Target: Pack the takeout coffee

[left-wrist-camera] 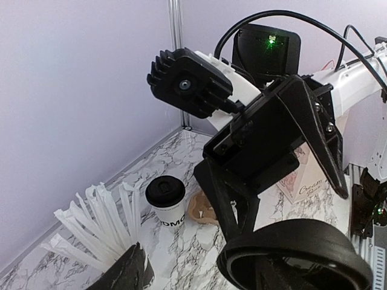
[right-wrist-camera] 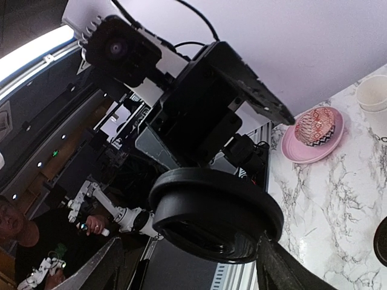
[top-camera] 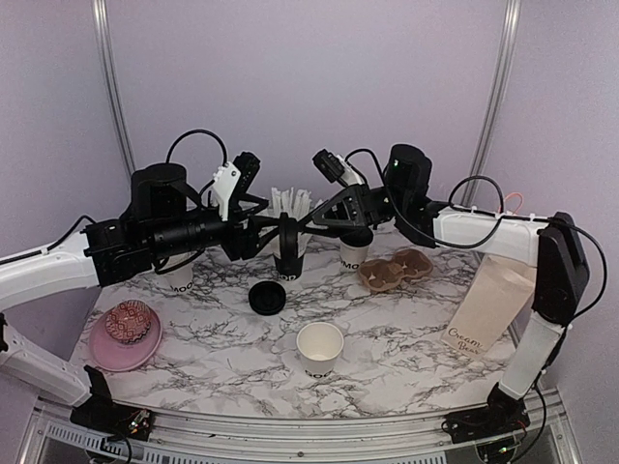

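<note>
A black lid (top-camera: 287, 237) hangs in mid-air above the black cup of straws (top-camera: 290, 263), between my two grippers. My right gripper (top-camera: 300, 228) has it at its fingertips (right-wrist-camera: 275, 266); the lid fills the right wrist view (right-wrist-camera: 214, 211). My left gripper (top-camera: 275, 235) is spread wide, and its one visible finger (left-wrist-camera: 127, 272) stands apart from the lid (left-wrist-camera: 296, 254). One lidded takeout coffee (top-camera: 356, 249) stands behind my right gripper and shows in the left wrist view (left-wrist-camera: 165, 202). Another lettered white cup (top-camera: 180, 278) sits under my left arm with its top hidden.
A lidless white cup (top-camera: 319, 348) stands front centre, and a loose black lid (top-camera: 266, 298) lies behind it. A brown cup carrier (top-camera: 395, 269) and a paper bag (top-camera: 491, 302) are at the right. A pink plate with a patterned bowl (top-camera: 129, 331) is at the left.
</note>
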Robot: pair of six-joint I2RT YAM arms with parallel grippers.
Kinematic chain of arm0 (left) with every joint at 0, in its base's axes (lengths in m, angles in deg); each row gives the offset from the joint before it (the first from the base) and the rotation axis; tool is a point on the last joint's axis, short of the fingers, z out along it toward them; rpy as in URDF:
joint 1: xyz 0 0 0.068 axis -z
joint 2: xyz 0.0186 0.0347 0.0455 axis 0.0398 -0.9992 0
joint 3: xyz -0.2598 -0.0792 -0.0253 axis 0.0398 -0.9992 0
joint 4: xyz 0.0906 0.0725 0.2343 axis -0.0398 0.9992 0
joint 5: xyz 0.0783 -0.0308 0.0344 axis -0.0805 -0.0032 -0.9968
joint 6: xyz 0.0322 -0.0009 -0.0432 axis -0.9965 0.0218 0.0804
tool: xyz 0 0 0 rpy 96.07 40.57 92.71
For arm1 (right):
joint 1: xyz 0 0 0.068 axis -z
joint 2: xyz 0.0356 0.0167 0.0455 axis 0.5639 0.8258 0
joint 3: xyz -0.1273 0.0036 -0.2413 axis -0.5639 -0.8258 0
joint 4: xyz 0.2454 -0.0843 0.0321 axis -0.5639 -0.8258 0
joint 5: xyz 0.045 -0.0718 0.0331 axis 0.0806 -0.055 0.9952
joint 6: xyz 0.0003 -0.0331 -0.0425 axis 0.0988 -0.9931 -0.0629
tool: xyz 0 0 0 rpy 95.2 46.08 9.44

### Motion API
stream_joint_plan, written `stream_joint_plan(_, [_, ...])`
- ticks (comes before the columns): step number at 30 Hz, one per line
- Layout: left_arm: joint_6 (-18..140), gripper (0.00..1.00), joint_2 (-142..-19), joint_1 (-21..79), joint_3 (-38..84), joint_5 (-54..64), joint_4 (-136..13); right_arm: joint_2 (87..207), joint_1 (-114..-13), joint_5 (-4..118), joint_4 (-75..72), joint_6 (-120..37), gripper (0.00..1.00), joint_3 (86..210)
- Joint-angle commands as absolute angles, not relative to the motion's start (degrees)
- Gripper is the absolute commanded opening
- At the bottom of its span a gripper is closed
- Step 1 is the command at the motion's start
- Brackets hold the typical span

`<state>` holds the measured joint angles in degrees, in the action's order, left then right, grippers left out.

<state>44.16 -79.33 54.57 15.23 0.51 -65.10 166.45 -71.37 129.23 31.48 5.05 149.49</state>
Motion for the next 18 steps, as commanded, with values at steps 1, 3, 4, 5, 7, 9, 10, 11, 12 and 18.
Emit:
stream_joint_plan(1, [43.6, 0.63, -73.9, 54.9, 10.2, -3.2, -62.4, 164.1, -69.1, 127.9, 13.9, -11.9, 0.71, 151.3])
stream_joint_plan(3, [45.2, 0.63, -73.9, 54.8, 7.8, -2.8, -65.2, 164.4, -68.8, 126.7, 11.7, -14.5, 0.7, 151.4])
stream_joint_plan(4, [46.2, 0.63, -74.7, 54.8, 7.1, -3.0, -66.7, 164.8, -68.5, 125.8, 10.5, -15.7, 0.69, 151.7])
stream_joint_plan(5, [47.0, 0.63, -75.9, 54.8, 6.9, -3.0, -67.8, 165.4, -68.3, 125.3, 9.7, -16.2, 0.69, 152.3])
stream_joint_plan(7, [48.6, 0.63, -80.0, 54.8, 7.8, -4.6, -68.8, 167.0, -68.1, 124.9, 7.9, -17.2, 0.68, 153.9])
stream_joint_plan(9, [49.1, 0.63, -83.5, 54.8, 9.6, -7.3, -67.8, 168.2, -67.8, 124.5, 6.4, -18.6, 0.68, 155.2])
stream_joint_plan(10, [49.1, 0.63, -84.8, 54.9, 10.9, -9.6, -66.2, 168.5, -67.6, 124.0, 4.7, -20.3, 0.68, 155.9])
stream_joint_plan(11, [50.9, 0.63, -85.8, 54.9, 12.5, -11.7, -64.3, 168.6, -67.2, 123.3, 2.4, -22.1, 0.68, 156.6])
stream_joint_plan(12, [51.4, 0.63, -86.1, 54.9, 13.3, -13.3, -62.6, 168.4, -66.7, 122.6, 0.3, -24.2, 0.68, 157.0])
stream_joint_plan(18, [52.4, 0.63, -82.4, 54.9, 10.3, -13.9, -57.0, 165.6, -64.1, 114.4, -13.7, -38.9, 0.7, 157.9])
